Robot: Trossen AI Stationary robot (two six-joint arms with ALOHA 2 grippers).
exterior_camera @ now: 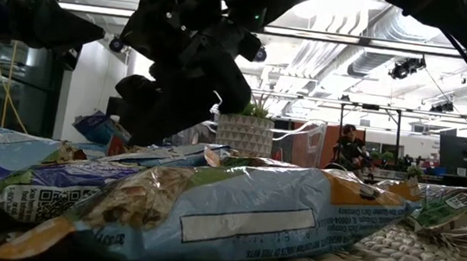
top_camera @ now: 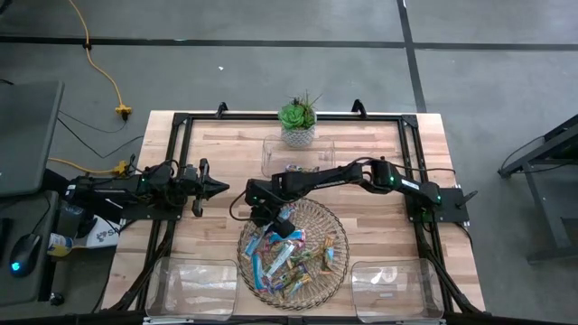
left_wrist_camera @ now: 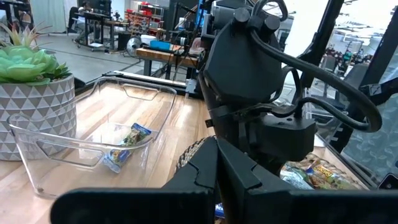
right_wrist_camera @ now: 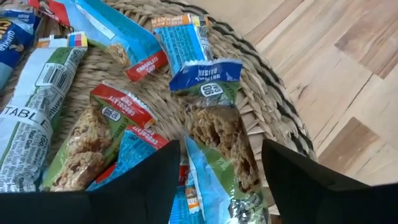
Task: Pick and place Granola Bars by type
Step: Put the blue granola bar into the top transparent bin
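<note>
We see the wicker tray [top_camera: 336, 264] at the table's [top_camera: 226, 153] six o'clock, granola bars [top_camera: 280, 257] piled in it. Bins sit at seven [top_camera: 191, 287] and five o'clock [top_camera: 396, 289]. At twelve, a potted succulent [top_camera: 298, 122] stands behind a third bin [top_camera: 298, 155] holding one bar [left_wrist_camera: 127, 142].

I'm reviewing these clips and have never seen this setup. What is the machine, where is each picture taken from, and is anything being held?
Two dark robot arms work at a wooden table. One camera looks down from above, one sits at table-top height, and one rides on each wrist. The right gripper hovers, fingers open, over the round wicker tray piled with wrapped blue and green granola bars, holding nothing. The left gripper waits beside it. A clear plastic bin near the potted succulent already contains a bar or two.
</note>
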